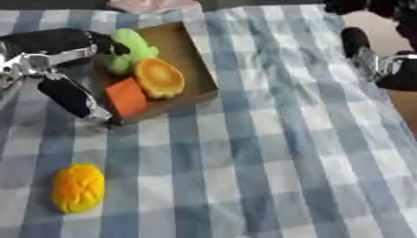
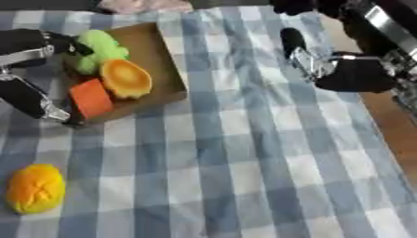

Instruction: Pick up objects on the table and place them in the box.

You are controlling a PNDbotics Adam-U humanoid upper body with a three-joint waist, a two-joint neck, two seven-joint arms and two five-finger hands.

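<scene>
A shallow cardboard box (image 1: 191,51) lies at the upper left of the blue-checked cloth. Inside it are a green soft toy (image 1: 132,46), a round orange piece (image 1: 159,76) and a red-orange block (image 1: 128,96). A yellow-orange fruit-like toy (image 1: 79,188) lies alone on the cloth at the lower left. My left hand (image 1: 49,56) is at the box's left side, open and spread: its upper fingers reach to the green toy, and another finger (image 1: 73,98) runs along the box's left wall. My right hand (image 2: 346,69) is open at the upper right, away from the objects.
A pink item (image 1: 155,4) lies beyond the box at the far edge. The cloth's right edge meets a brown surface (image 2: 399,135). The cloth's middle and lower right carry only the checked pattern.
</scene>
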